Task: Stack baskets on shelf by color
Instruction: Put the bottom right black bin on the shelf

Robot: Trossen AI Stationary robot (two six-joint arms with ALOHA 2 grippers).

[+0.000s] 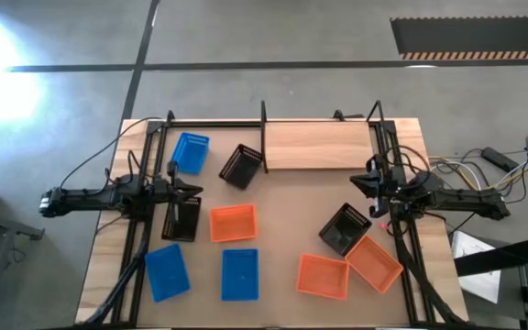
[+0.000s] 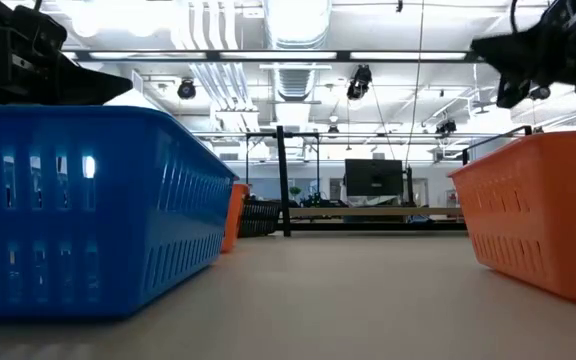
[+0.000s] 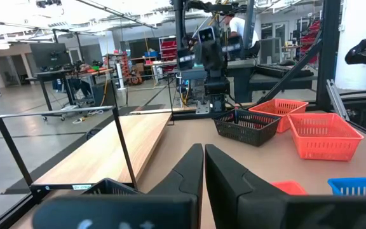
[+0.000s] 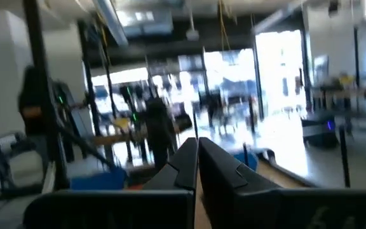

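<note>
Item: baskets, nine, loose on the table; shelf (image 1: 319, 145) at 12 o'clock, bare. Likely light, thin, flexible plastic; you should pinch a rim wall. Left gripper (image 1: 196, 192) and right gripper (image 1: 367, 180): fingers closed, holding nothing.

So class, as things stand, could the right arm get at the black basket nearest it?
Probably yes. The right end effector hovers just beside that black basket, fingers closed, holding nothing. Nothing lies between them; the two orange baskets sit on the basket's far side.
</note>
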